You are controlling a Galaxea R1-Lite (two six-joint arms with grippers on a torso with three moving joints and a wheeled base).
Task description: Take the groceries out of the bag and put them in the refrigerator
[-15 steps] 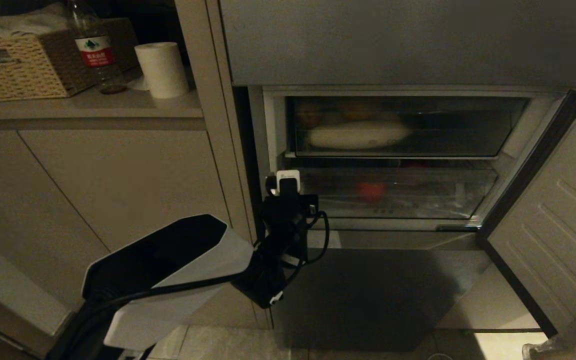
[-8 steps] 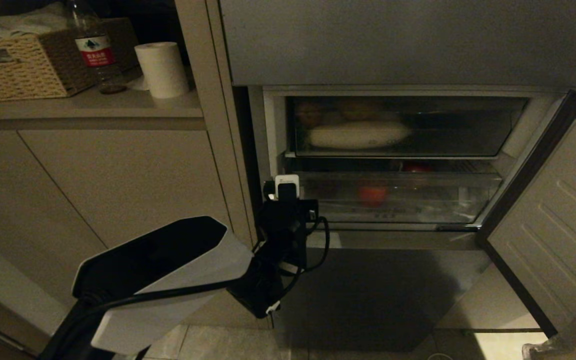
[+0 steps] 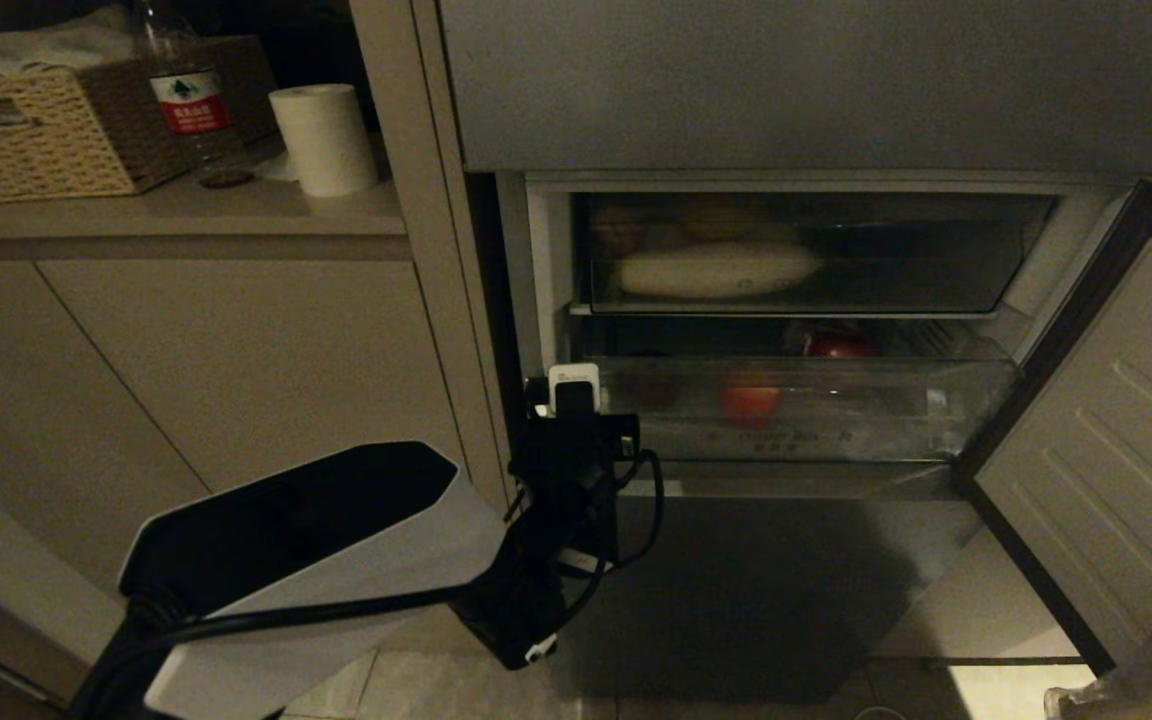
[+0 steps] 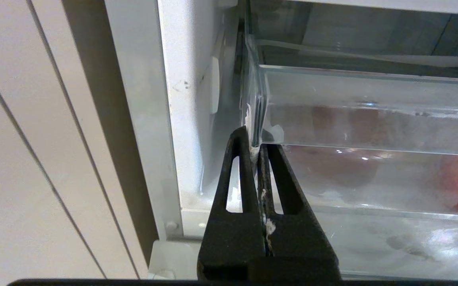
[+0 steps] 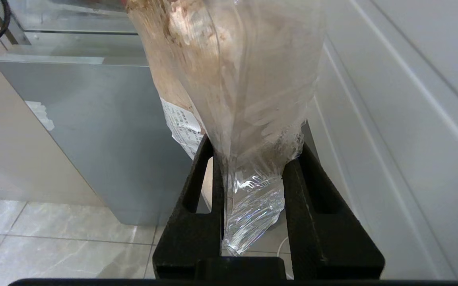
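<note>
Left gripper pinched tight on the left front corner of the lower clear drawer of the refrigerator, drawer's long axis running rightward from it. Right gripper clamping a clear pack of beige groceries, low right of drawer, beside open door.

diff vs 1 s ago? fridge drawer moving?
Yes. The left hand, shut on the lower clear drawer's left front corner, has drawn it out toward the robot; a red fruit behind it now shows. Upper drawer, open door and the right hand clamping its clear pack are unchanged.
</note>
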